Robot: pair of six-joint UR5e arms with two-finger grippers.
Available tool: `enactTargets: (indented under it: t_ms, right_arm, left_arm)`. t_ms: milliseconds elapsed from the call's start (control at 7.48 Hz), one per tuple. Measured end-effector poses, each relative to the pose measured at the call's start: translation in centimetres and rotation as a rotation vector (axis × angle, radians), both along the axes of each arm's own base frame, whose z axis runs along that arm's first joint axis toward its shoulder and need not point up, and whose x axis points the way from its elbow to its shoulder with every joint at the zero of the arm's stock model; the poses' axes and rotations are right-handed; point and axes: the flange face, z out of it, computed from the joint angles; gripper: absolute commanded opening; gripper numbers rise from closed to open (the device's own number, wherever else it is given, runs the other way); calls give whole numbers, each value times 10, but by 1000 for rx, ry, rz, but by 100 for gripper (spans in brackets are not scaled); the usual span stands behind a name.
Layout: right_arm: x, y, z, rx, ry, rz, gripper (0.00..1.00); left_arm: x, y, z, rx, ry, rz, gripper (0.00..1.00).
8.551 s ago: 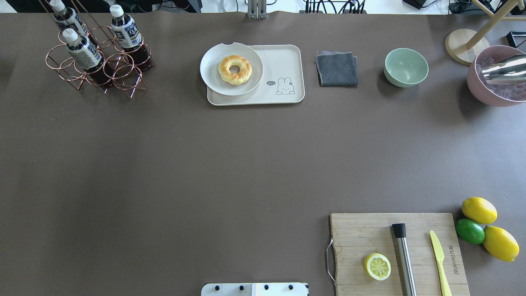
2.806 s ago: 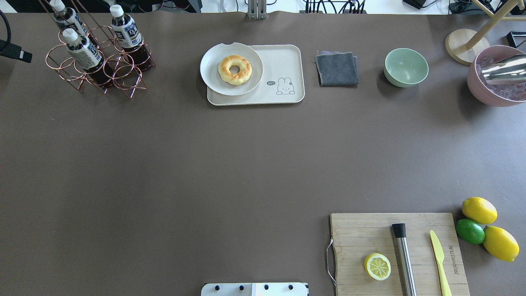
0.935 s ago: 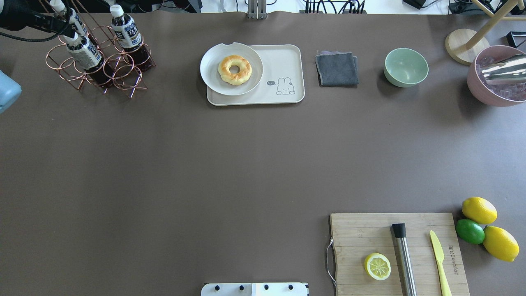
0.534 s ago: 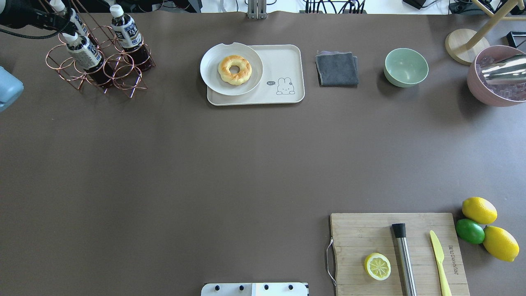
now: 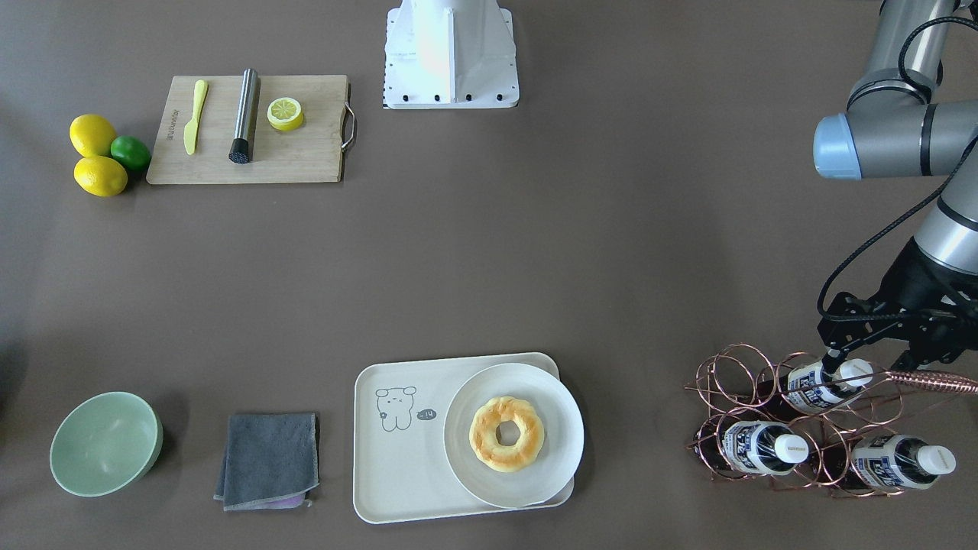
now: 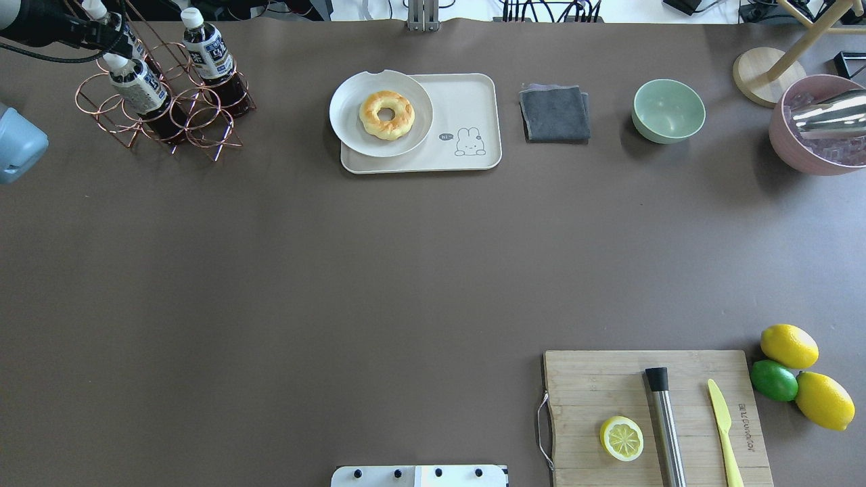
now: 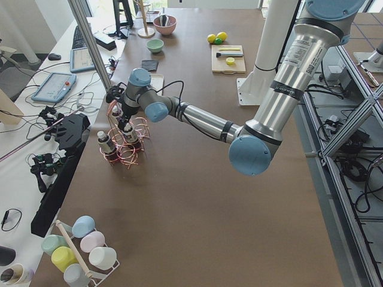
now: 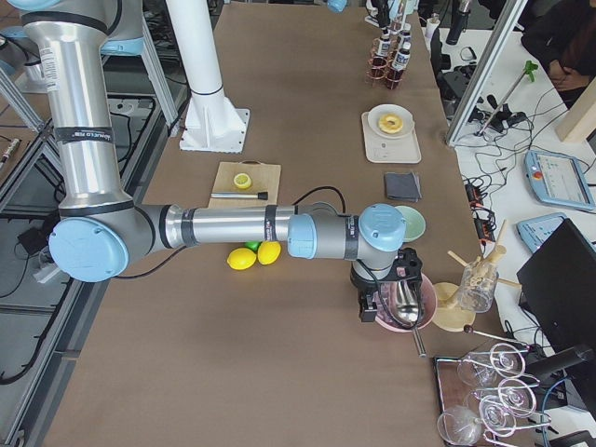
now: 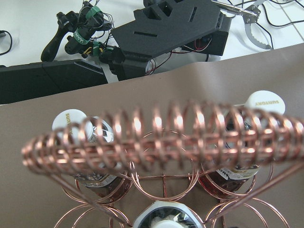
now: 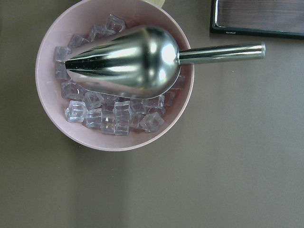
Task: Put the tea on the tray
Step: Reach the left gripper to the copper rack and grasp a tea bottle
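Observation:
Three tea bottles stand tilted in a copper wire rack (image 5: 722, 382). The one nearest me (image 5: 811, 382) shows in the overhead view (image 6: 139, 84); its white cap (image 9: 164, 217) sits at the bottom edge of the left wrist view. My left gripper (image 5: 869, 357) hangs over that cap, fingers apart, holding nothing; it also shows in the overhead view (image 6: 111, 44). The cream tray (image 5: 397, 466) with the bear drawing lies mid-table (image 6: 467, 101). My right gripper (image 8: 377, 303) shows only in the exterior right view, over a pink bowl; it is open and empty.
A white plate (image 5: 561, 435) with a donut (image 5: 506, 433) covers half the tray. A grey cloth (image 5: 267, 458) and green bowl (image 5: 103, 443) lie beside it. The pink bowl of ice (image 10: 114, 76) holds a steel scoop. A cutting board (image 5: 306, 153) and lemons (image 5: 95, 156) are near my base.
The left arm has come in from the table's left end to the rack. Over the last second its elbow drifted a little inward. The bottles have not moved.

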Motion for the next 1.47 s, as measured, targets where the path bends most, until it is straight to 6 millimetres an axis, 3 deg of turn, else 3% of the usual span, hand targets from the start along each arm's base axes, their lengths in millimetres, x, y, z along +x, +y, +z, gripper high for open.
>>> enactTargets:
  t_ms: [802, 935, 1069, 1202, 1470]
  right_arm:
    - [0, 2, 3, -6, 0, 0, 100]
    - [0, 2, 2, -5, 0, 0, 100]
    - [0, 1, 2, -5, 1, 0, 100]
    - [0, 1, 2, -3, 0, 0, 100]
    - [0, 1, 1, -1, 0, -1, 100]
  left_arm:
    - [4, 1, 1, 10, 3, 8, 63]
    - [4, 1, 3, 7, 2, 7, 56]
    - [4, 0, 5, 4, -1, 7, 31]
    - [4, 0, 7, 2, -2, 7, 0]
    - [4, 1, 7, 4, 6, 2, 0]
